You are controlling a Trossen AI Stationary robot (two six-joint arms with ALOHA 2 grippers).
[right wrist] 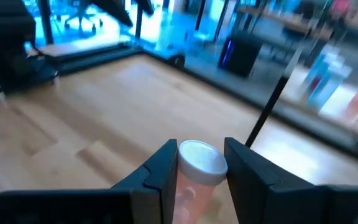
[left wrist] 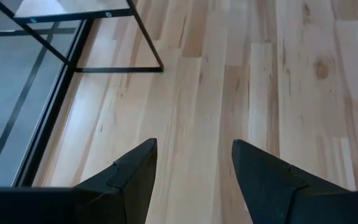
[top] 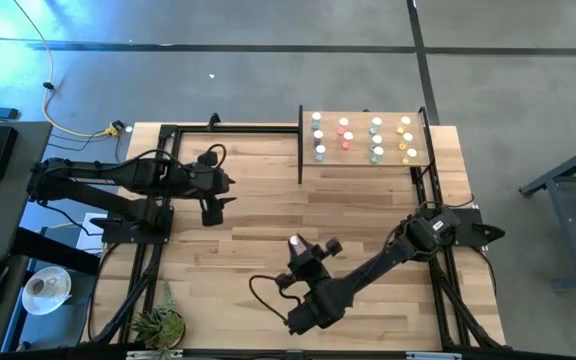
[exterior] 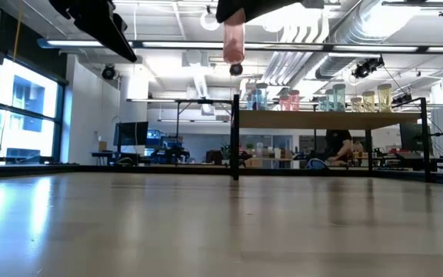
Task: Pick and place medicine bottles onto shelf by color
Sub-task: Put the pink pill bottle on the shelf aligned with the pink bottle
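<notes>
Right wrist view shows the right gripper (right wrist: 201, 168) squeezing a pink bottle (right wrist: 194, 177) high above the table. Carry it upright to the shelf (top: 363, 160), beside the pink ones. The left gripper (left wrist: 194, 171) waits, fingers apart.

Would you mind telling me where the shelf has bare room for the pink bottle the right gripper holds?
The shelf is crowded across nearly its whole width with four columns of bottles. Bare room remains at the near end of the pink column. The pink bottle sits in the right gripper. The tabletop between both arms is bare; the left gripper hangs open.
</notes>
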